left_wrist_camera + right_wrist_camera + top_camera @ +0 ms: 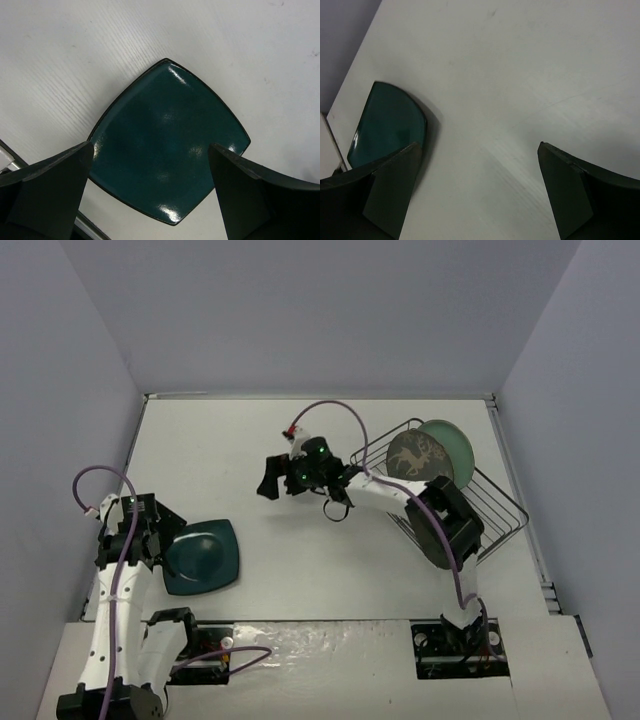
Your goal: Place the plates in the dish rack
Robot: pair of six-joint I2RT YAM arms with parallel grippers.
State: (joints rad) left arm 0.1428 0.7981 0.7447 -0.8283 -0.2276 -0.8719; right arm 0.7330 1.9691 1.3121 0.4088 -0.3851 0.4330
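Rack [500,508]: green plate [457,443], deer plate [417,458] slotted upright. Teal plate [167,145] flat on table [300,570], one left to load. Left gripper [151,146] wide over it; right gripper [480,145] wide, empty.

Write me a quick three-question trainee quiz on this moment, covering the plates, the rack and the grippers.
1. How many plates stand in the dish rack? A) none B) two C) three
2. True or false: the right gripper is holding a plate.
3. Fill in: the left gripper, open, faces the ___ plate lying flat on the table.

Key
1. B: the deer plate and the mint-green plate behind it.
2. False: its jaws are wide open with nothing between them.
3. The square teal plate.
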